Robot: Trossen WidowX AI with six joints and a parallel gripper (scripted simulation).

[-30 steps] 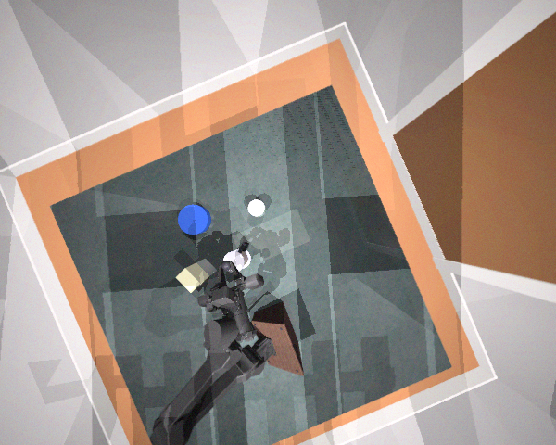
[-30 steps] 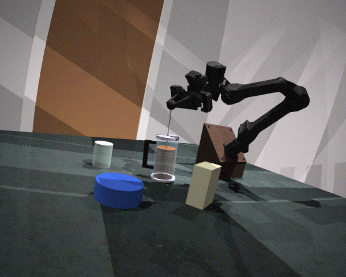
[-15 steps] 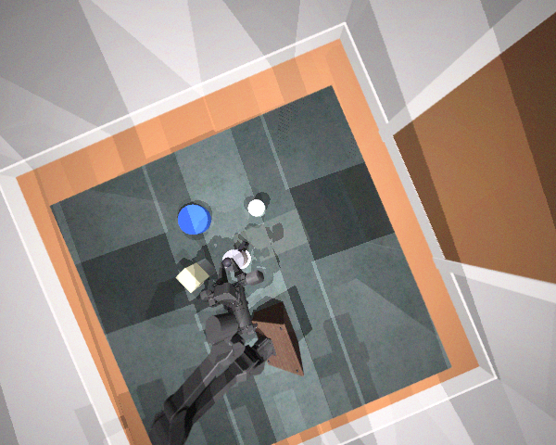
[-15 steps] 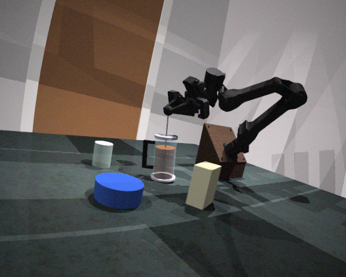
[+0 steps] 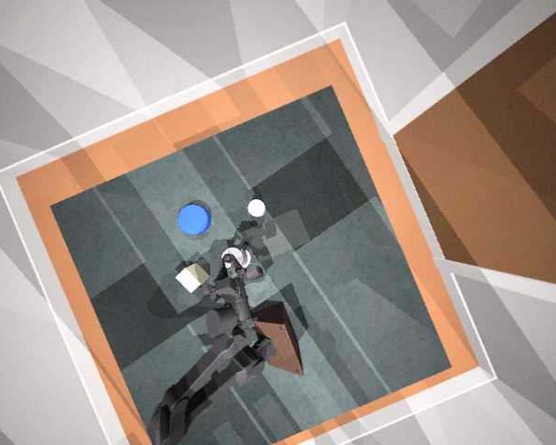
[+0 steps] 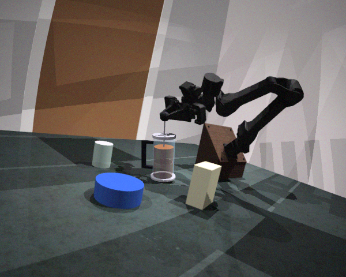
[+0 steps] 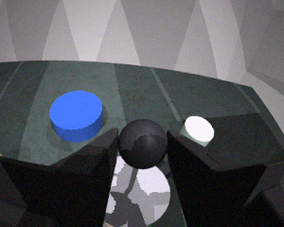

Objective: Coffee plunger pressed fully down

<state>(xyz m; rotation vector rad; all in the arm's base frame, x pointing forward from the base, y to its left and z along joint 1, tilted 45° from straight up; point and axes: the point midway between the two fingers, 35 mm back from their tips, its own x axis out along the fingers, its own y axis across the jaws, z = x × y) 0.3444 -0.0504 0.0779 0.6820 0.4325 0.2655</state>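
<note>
Between the gripper's (image 6: 164,114) fingers sits the plunger knob (image 7: 142,143), clamped. Straight below it the thin rod (image 6: 164,127) runs upright into the lid of the press (image 6: 163,157), so the push must go directly down that axis. Much of the rod seems already sunk. Beyond the press stand a blue disc (image 6: 118,190), a pale cylinder (image 6: 102,153), a cream block (image 6: 203,184) and a brown wedge (image 6: 218,147) on the dark tabletop (image 6: 63,238). Grey and brown walls surround it.
</note>
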